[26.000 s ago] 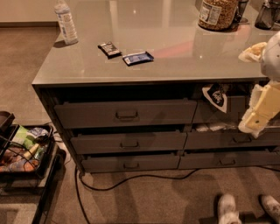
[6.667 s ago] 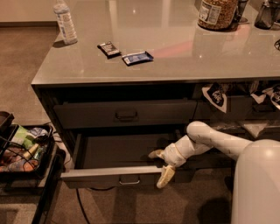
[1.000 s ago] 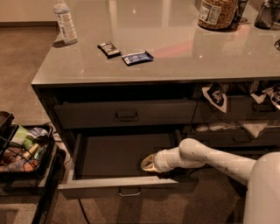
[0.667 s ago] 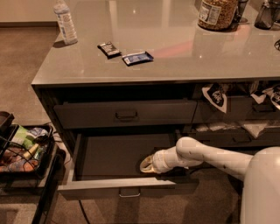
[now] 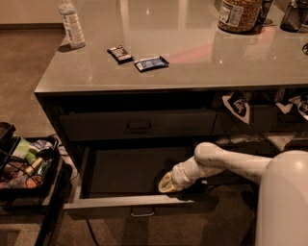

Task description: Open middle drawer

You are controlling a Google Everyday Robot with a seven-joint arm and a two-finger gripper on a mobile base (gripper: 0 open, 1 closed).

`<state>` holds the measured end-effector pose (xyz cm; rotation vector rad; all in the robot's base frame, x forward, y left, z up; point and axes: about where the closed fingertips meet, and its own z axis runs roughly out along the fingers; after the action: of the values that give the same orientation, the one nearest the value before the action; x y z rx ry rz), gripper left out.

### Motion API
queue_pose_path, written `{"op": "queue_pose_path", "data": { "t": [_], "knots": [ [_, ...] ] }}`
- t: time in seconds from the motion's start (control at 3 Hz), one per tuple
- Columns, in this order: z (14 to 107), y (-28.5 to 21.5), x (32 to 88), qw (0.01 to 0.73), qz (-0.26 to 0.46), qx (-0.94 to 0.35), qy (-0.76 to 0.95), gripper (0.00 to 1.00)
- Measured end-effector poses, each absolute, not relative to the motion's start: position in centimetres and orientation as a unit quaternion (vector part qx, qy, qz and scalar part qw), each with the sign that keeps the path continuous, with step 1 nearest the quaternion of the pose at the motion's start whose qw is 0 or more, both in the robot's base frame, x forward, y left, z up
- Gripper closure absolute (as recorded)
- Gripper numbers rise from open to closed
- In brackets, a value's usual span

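Observation:
The middle drawer (image 5: 120,204) stands pulled far out of the grey cabinet, its plain grey inside showing and its small metal pull (image 5: 142,211) at the centre of the front. My gripper (image 5: 165,185) reaches down into the drawer's right part, just behind the front panel, at the end of the white arm (image 5: 226,163) coming in from the right. The top drawer (image 5: 139,126) above is shut.
On the countertop (image 5: 192,53) lie a water bottle (image 5: 71,24), two snack packets (image 5: 137,57) and a jar (image 5: 239,14). A black cart (image 5: 24,166) with items stands left of the cabinet. Open compartments with packets are at the right (image 5: 240,105). Carpet floor in front.
Since 26 s ago the middle drawer went from shut to pulled out. Over the last second the gripper stays inside the drawer with barely any shift.

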<state>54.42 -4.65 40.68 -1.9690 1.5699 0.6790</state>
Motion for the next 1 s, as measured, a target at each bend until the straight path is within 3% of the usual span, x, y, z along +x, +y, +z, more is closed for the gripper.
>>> {"op": "queue_pose_path", "data": {
  "t": [1.0],
  "knots": [
    [37.5, -6.5, 48.6, 0.196, 0.332, -0.689, 0.614, 1.0]
  ]
}}
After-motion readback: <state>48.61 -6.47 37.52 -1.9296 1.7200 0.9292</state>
